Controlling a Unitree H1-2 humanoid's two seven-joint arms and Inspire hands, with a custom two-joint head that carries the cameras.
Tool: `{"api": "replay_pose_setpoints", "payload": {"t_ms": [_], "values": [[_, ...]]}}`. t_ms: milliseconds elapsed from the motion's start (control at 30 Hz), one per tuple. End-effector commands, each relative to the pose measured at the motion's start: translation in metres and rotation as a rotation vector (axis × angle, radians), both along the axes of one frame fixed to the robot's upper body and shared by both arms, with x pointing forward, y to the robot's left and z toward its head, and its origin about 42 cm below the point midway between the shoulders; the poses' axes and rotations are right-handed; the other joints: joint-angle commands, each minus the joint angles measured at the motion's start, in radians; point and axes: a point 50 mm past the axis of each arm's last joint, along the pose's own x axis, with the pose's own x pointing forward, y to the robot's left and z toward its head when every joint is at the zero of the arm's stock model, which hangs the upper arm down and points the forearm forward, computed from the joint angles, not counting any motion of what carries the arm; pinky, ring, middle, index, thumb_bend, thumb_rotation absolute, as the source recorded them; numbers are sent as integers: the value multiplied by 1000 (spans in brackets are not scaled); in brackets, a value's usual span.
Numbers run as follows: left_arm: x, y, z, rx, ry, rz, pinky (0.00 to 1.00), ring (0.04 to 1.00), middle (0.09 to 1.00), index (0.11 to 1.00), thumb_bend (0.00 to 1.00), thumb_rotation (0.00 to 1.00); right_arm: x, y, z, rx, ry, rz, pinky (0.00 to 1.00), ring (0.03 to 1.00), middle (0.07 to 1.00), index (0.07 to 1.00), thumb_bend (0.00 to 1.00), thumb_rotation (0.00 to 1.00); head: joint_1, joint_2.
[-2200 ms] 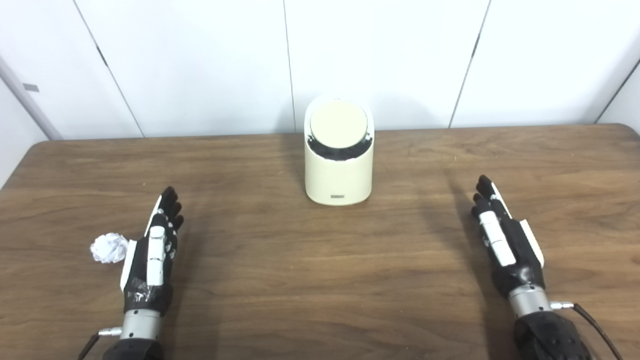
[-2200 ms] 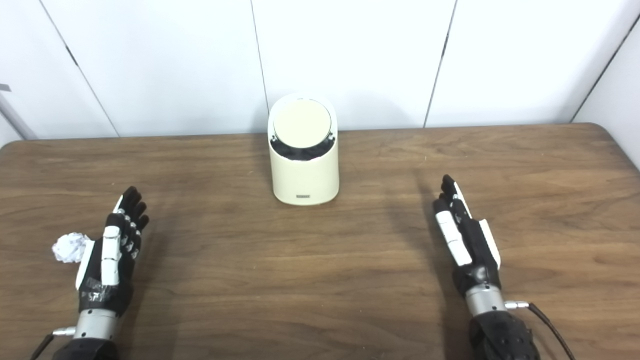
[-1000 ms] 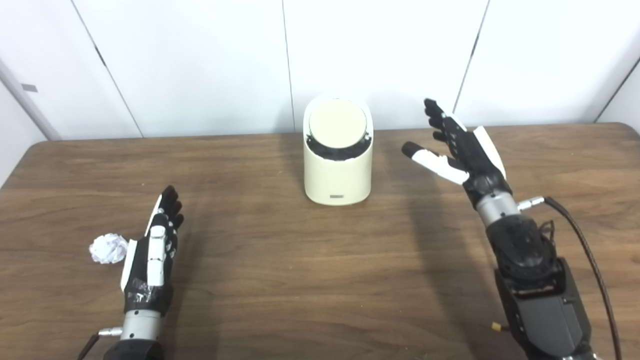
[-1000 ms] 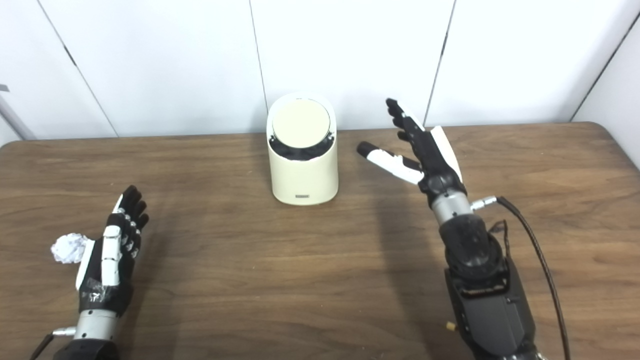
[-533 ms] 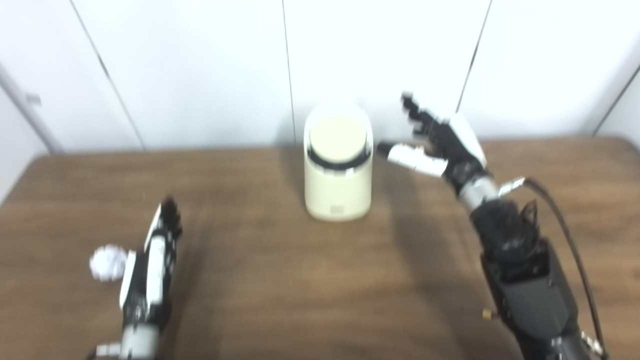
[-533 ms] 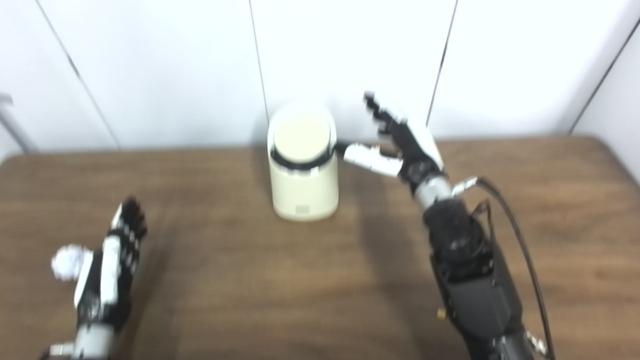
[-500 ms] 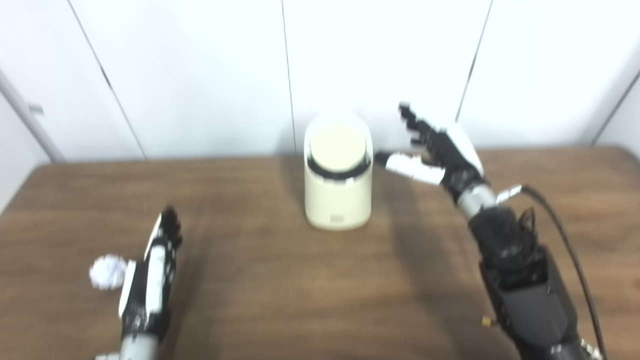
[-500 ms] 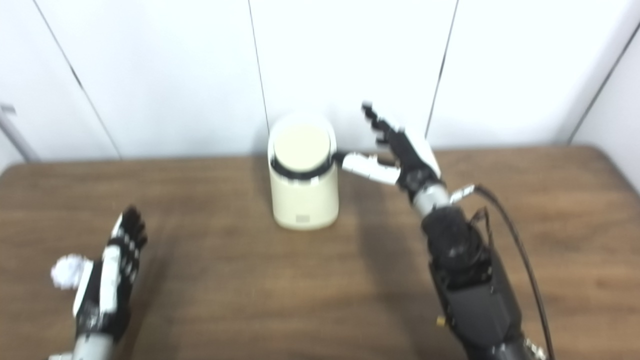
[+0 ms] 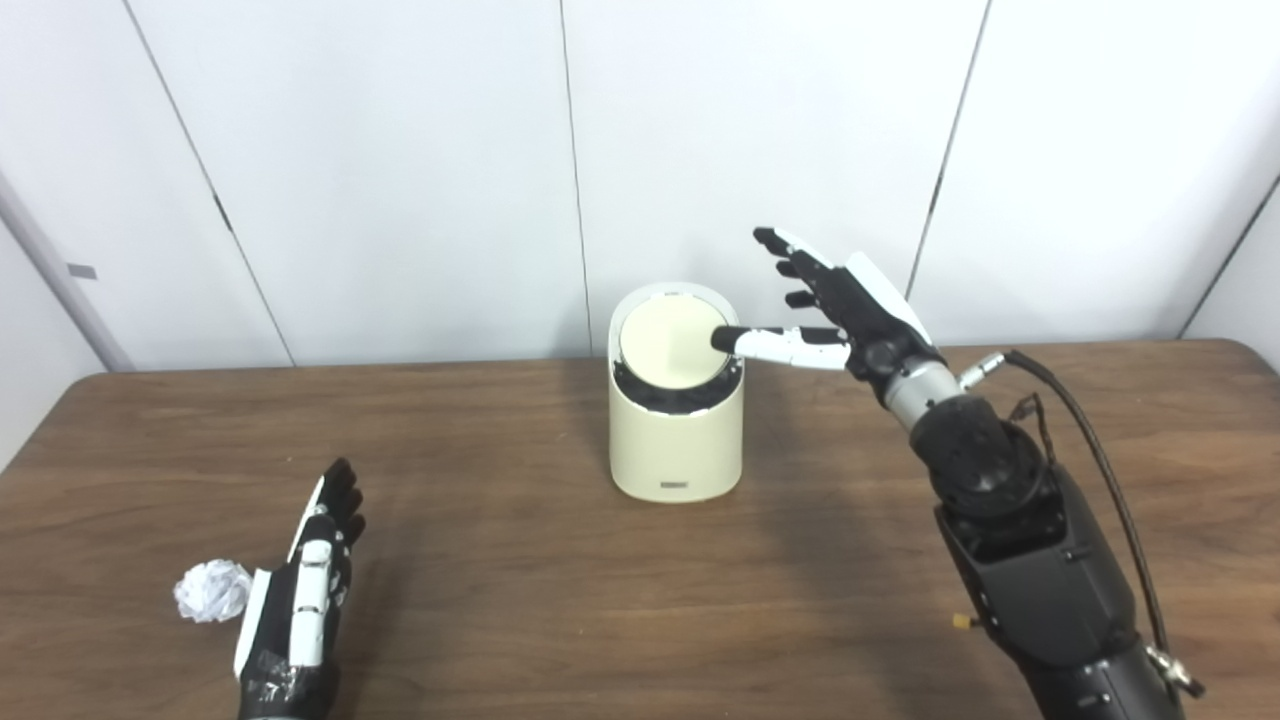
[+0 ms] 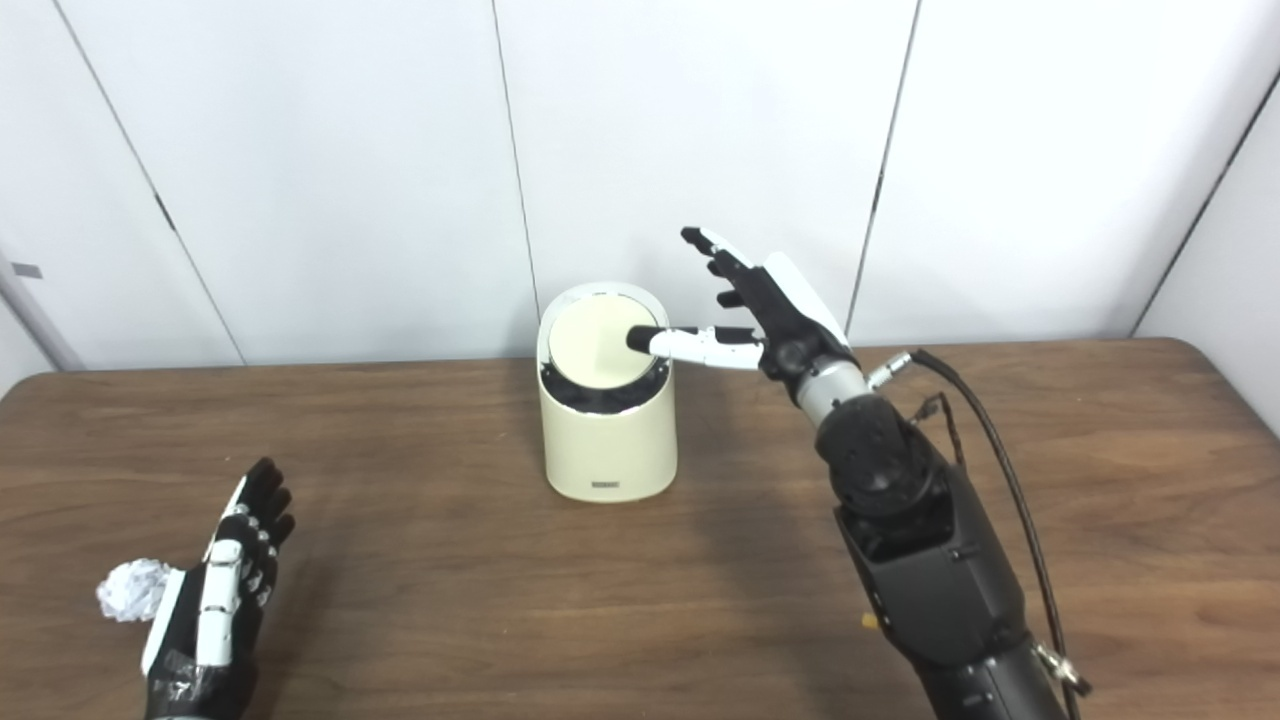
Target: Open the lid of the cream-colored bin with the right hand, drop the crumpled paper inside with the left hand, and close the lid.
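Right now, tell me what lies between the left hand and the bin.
Only bare table separates the left hand from the bin, seen in both eye views.

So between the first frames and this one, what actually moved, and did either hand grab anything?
The right hand rose off the table, swung in toward the cream-colored bin, and now has its thumb reaching over the lid; contact is unclear. Nothing was grasped. The camera tilted too. The left hand stayed flat and open beside the crumpled paper, and the lid stayed closed.
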Motion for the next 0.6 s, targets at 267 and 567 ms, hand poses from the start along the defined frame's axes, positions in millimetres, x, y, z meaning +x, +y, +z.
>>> {"api": "replay_pose_setpoints", "payload": {"t_ms": [267, 567], "values": [[-7, -13, -17, -16, 36, 0, 1000, 1000, 1000, 1000, 337, 970, 20, 12, 39, -135, -67, 18, 824, 939, 965, 957, 828, 535, 3, 11], [-9, -14, -17, -17, 39, 10, 1000, 1000, 1000, 1000, 356, 974, 33, 26, 48, -274, -56, 25, 847, 950, 965, 961, 855, 512, 3, 19]]}}
